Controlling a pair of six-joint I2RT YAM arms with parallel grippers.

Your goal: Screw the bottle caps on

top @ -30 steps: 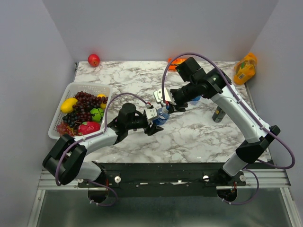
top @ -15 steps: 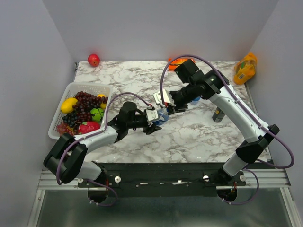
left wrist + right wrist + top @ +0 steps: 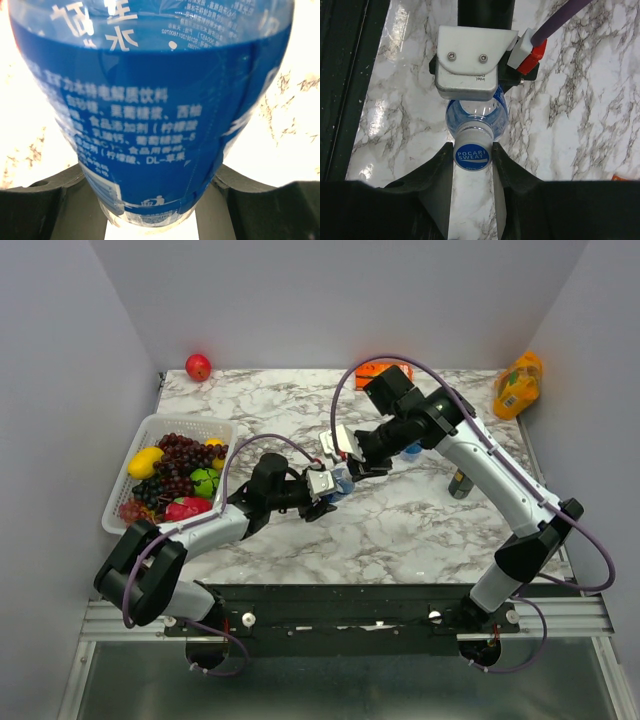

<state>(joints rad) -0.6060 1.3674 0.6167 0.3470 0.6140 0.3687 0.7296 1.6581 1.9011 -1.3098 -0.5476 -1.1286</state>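
Currently on my screens: both arms meet over the marble table (image 3: 420, 520), a little left of its middle.
Bottle: I see one clear bottle (image 3: 150, 100) with a blue wraparound label between the two grippers; in the left wrist view it fills nearly the whole picture.
Left gripper: the left gripper (image 3: 328, 487) has its jaws partly open and clamped around the bottle's body, with a dark finger (image 3: 60, 200) pressed against each side of the label.
Bottle cap: the white bottle cap (image 3: 471, 156) sits on top of the neck, its printed face turned up to my right wrist camera.
Right gripper: the right gripper (image 3: 471, 148) comes in from above, its jaws narrowed onto the cap, one finger (image 3: 437, 170) against each side of it.
Bottle base: I cannot tell whether it rests on the marble or hangs just above it.
Seating of the cap: from above I cannot tell how far it is threaded on.
Left side: a white basket (image 3: 160, 422) of fruit stands by the left wall, well apart from the bottle.
Back left corner: a red apple (image 3: 198, 367).
Right side: a dark can (image 3: 460, 483) stands upright beside the right arm.
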